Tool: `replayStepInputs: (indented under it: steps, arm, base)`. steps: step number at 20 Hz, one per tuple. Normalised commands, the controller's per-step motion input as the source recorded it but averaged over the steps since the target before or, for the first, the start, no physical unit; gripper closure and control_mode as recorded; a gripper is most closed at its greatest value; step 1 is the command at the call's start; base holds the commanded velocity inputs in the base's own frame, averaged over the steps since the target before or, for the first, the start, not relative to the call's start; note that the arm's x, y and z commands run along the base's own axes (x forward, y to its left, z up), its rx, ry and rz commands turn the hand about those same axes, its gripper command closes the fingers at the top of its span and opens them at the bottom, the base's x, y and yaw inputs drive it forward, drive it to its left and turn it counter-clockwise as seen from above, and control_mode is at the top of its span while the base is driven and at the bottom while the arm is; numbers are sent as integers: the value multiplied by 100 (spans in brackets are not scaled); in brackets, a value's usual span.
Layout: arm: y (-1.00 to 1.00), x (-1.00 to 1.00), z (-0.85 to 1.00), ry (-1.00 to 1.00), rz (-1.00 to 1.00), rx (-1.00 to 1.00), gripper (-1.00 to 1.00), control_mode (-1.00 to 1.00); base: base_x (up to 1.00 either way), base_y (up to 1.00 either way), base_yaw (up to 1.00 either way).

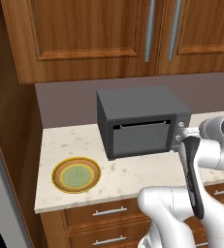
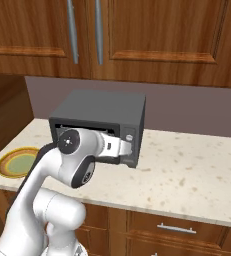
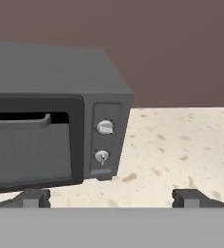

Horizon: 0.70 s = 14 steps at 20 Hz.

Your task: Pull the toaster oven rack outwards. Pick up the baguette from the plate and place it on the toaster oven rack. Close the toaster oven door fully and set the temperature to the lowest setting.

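Released gripper [image 3: 111,197] at lower frame, facing toaster oven [image 3: 50,114] knobs [image 3: 104,127]; door [image 3: 28,150] nearly shut; empty plate [image 1: 76,175] lower left.

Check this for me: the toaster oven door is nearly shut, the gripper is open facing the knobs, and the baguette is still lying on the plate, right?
One part is wrong. The plate carries no baguette, as the left base view shows. The toaster oven door is nearly shut, and the open gripper faces the knobs.
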Motion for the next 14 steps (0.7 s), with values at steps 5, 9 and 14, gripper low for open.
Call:
replayStepInputs:
  steps: [5, 9, 14]
  arm:
    - [0, 33, -14, -4, 0, 0, -100, -100]
    - [-3, 14, -11, -8, 3, 0, -100, -100]
    - [-1, 10, -26, -6, 5, 0, -100, -100]
  base:
    - [0, 0, 0]
    - [0, 0, 0]
    - [0, 0, 0]
